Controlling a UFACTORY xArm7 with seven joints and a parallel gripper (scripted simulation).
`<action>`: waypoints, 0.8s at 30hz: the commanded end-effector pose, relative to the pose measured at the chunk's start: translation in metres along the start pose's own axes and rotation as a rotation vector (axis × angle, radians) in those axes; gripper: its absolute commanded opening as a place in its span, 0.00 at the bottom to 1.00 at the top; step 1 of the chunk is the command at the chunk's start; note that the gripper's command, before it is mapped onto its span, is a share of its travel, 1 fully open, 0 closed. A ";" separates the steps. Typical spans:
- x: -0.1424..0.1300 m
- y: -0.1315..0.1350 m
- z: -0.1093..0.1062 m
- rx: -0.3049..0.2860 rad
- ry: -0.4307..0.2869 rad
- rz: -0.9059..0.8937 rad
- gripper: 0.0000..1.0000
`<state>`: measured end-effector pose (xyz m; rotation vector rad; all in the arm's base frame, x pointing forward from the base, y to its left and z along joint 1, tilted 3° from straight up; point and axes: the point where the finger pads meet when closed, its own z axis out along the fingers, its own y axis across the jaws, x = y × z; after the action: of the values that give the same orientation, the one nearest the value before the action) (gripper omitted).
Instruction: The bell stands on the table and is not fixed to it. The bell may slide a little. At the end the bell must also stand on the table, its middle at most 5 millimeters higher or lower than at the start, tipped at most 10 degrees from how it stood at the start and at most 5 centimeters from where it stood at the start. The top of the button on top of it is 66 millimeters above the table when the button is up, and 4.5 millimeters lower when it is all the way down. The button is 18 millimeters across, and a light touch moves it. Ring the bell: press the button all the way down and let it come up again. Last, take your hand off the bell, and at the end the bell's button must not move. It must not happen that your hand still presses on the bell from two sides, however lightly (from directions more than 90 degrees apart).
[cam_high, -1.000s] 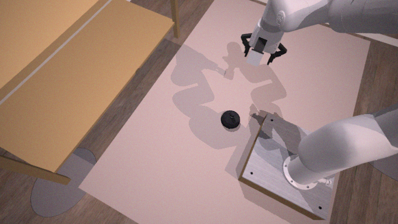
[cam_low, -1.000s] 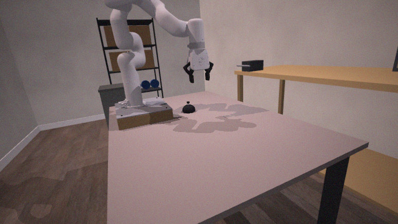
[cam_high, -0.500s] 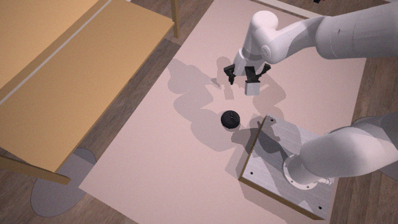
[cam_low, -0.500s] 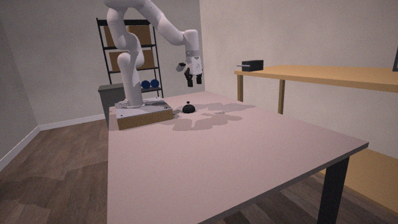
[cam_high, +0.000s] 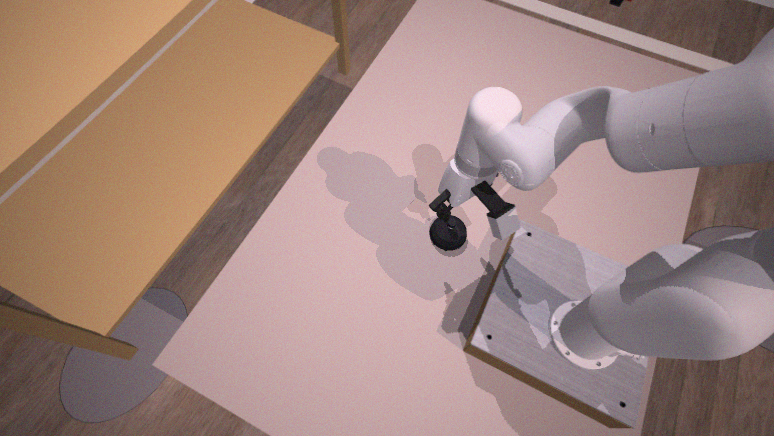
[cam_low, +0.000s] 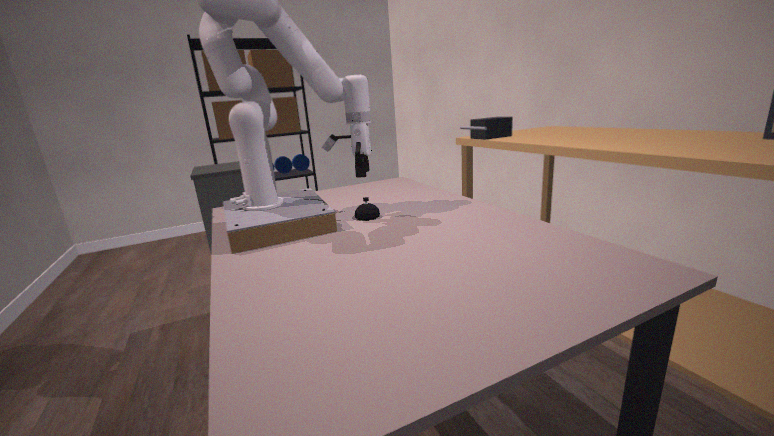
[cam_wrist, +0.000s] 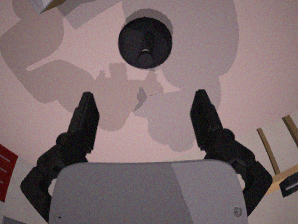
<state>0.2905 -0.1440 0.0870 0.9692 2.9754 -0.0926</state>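
Black bell: found upright on the pink table, just beside the arm's base plate. Gripper: recorded above the bell, well clear of its button, fingers spread wide, nothing grasped.

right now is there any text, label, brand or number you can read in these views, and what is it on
None can be read.
Red patch at the wrist view's left edge: faint marks, too blurred to read.
Bell, gripper, black box on the side table, shelf boxes: no lettering visible.
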 end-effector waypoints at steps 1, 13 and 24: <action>0.000 0.003 -0.001 -0.006 -0.009 -0.015 1.00; 0.000 0.003 -0.001 -0.006 -0.009 -0.015 0.00; 0.000 0.003 -0.001 -0.006 -0.009 -0.015 0.00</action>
<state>0.2912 -0.1415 0.0868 0.9441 2.9765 -0.0868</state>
